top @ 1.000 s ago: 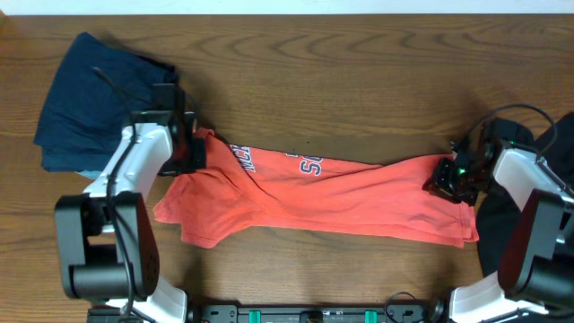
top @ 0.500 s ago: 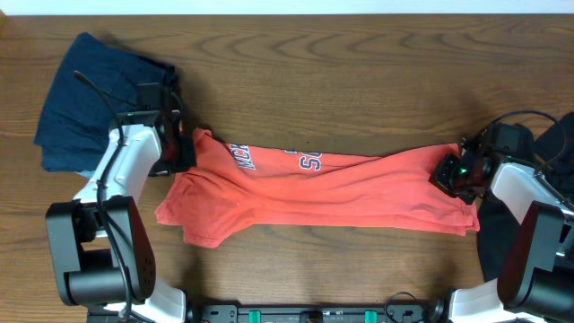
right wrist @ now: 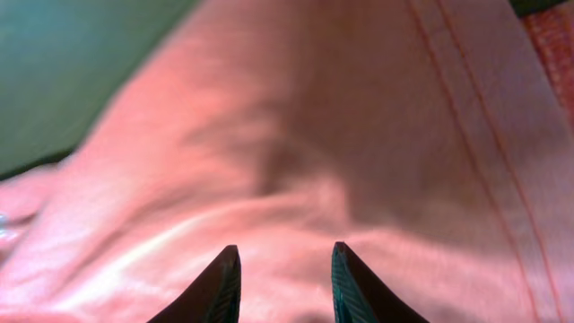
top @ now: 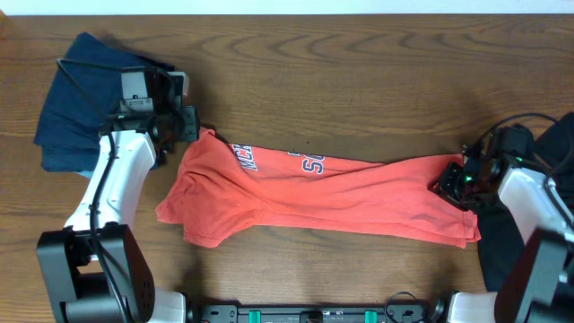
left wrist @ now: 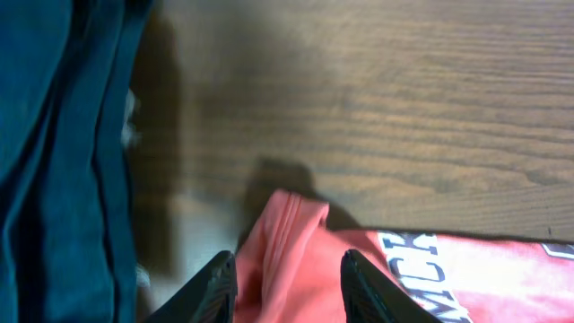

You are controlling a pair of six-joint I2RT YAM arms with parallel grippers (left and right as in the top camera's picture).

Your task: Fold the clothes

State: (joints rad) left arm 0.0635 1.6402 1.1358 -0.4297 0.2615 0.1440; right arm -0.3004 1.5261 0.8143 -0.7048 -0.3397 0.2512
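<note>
The clothes include a coral-red T-shirt [top: 341, 197] that lies stretched in a long band across the table, with part of its white-and-navy lettering [top: 309, 163] showing. My left gripper [top: 190, 126] hovers at the shirt's upper left corner. In the left wrist view its jaws [left wrist: 289, 280] are open, and the shirt's bunched edge [left wrist: 296, 233] lies under the gap. My right gripper [top: 446, 184] is over the shirt's right end. It is open too [right wrist: 285, 269], with red cloth [right wrist: 341, 135] spread beneath its fingertips.
A navy garment [top: 81, 99] is heaped at the back left, just behind my left arm, and shows as blue folds [left wrist: 54, 135] in the left wrist view. A black garment [top: 549, 152] lies at the right edge behind my right arm. Bare wooden table [top: 359, 81] stretches behind the shirt.
Both grippers have opened and let go of the shirt's ends. My left gripper has drawn back toward the far left, off the cloth's corner. The shirt has stayed stretched out.
</note>
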